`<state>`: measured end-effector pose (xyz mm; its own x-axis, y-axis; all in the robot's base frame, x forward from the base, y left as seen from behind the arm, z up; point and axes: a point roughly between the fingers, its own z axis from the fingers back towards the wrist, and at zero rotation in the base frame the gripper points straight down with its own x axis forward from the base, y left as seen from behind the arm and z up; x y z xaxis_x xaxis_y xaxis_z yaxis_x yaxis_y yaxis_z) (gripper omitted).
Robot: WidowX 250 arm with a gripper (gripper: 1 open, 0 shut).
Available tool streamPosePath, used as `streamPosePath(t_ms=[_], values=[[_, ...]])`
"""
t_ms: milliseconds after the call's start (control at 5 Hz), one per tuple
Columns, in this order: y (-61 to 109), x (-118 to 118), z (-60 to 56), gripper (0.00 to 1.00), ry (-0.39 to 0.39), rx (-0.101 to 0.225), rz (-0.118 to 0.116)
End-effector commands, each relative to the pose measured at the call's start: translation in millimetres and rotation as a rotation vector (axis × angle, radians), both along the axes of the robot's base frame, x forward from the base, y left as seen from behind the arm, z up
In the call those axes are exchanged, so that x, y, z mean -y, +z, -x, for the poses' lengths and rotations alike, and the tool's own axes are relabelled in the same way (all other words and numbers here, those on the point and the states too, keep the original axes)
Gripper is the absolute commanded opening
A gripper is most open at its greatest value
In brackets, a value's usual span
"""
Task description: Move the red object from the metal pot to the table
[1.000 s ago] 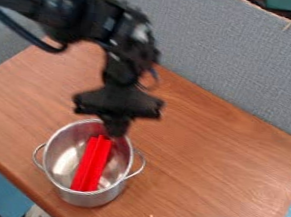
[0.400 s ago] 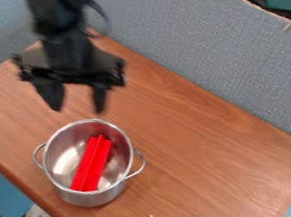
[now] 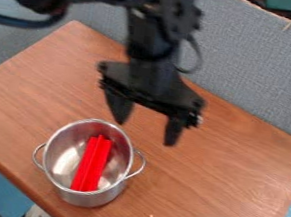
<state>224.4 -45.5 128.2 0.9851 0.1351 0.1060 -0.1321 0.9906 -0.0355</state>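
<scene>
Down inside the round shiny steel pot [image 3: 89, 163] the bright red flat rectangular bar [image 3: 95, 163] lies leaning against the wall. It looks light, stiff and smooth, so pinching across its narrow width near the raised upper end seems best. Black tool [image 3: 148, 110] hangs released above the reddish-brown wooden desk [image 3: 236, 153], holding nothing. Compared to a moment ago it has swung from left of the pot over to behind it.

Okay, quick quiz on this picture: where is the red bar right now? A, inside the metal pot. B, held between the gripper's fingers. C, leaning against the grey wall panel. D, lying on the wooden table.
A: the red bar lies inside the metal pot, while the gripper hangs open and empty above the table, beside the pot.
</scene>
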Motion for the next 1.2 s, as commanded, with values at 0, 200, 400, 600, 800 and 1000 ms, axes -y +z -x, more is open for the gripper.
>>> streamPosePath(t_ms=[0, 200, 400, 600, 800, 1000], values=[[11.4, 10, -9.1, 1.00, 0.025, 0.002, -0.003], [10.1, 22, -11.1, 1.00, 0.006, -0.013, -0.019], [-18.7, 7, -6.2, 1.00, 0.007, -0.018, -0.008], [-57.7, -1, -9.5, 1.00, -0.031, -0.044, -0.004], [-23.8, 9, -6.1, 1.00, 0.068, -0.022, -0.023], [-6.6, 17, -4.7, 1.00, 0.144, -0.031, -0.051]])
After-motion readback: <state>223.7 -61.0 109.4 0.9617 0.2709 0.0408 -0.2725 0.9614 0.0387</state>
